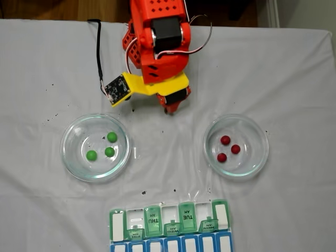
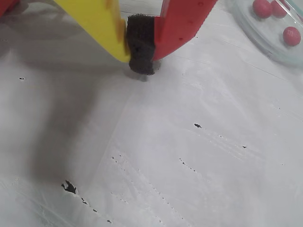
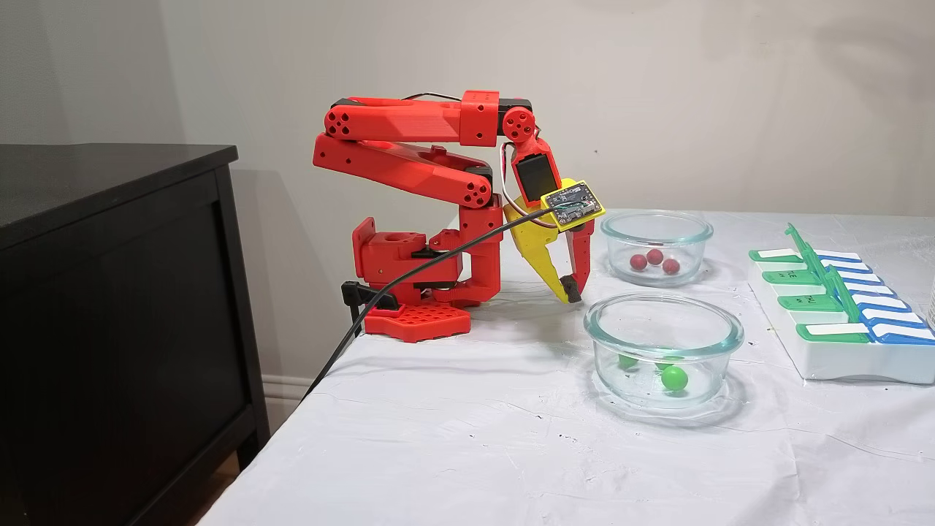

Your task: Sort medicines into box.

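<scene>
Gripper [image 2: 141,59] — jaws pressed together, empty, tip near cloth betw. two dishes. Green medicines [image 1: 104,148] in left dish, red medicines [image 1: 228,148] in right (fixed view); box [image 1: 170,224] well apart, several lids up. Risk, est. — glossy balls could squirt from pads or roll off cloth.

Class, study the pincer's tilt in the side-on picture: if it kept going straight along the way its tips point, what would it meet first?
The pincer points steeply down, tips together and empty, so it would likely meet the white tablecloth first, short of the green-ball dish. Depth is uncertain.
</scene>
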`<action>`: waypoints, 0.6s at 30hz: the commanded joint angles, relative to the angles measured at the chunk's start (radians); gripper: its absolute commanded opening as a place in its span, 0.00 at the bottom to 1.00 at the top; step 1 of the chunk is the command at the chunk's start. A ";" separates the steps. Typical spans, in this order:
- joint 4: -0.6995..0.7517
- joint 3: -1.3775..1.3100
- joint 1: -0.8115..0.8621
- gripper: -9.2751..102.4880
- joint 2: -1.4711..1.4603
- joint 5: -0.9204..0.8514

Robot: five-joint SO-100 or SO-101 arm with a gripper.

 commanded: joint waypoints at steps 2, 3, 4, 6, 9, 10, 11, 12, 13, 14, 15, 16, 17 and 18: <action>-0.012 -0.012 0.008 0.08 0.025 0.011; -0.012 -0.012 0.008 0.08 0.025 0.011; -0.012 -0.012 0.008 0.08 0.025 0.011; -0.012 -0.012 0.008 0.08 0.025 0.011; -0.012 -0.012 0.008 0.08 0.025 0.011; -0.012 -0.012 0.008 0.08 0.025 0.011; -0.008 -0.012 -0.006 0.08 0.025 -0.021; -0.006 -0.014 -0.048 0.08 0.025 -0.044; -0.005 -0.014 -0.066 0.08 0.025 -0.097; -0.002 -0.015 -0.061 0.08 0.025 -0.155; 0.000 -0.015 -0.060 0.08 0.025 -0.156; -0.008 -0.014 -0.074 0.08 0.025 -0.138; -0.014 -0.014 -0.083 0.08 0.025 -0.121; -0.023 -0.032 -0.089 0.08 0.025 -0.104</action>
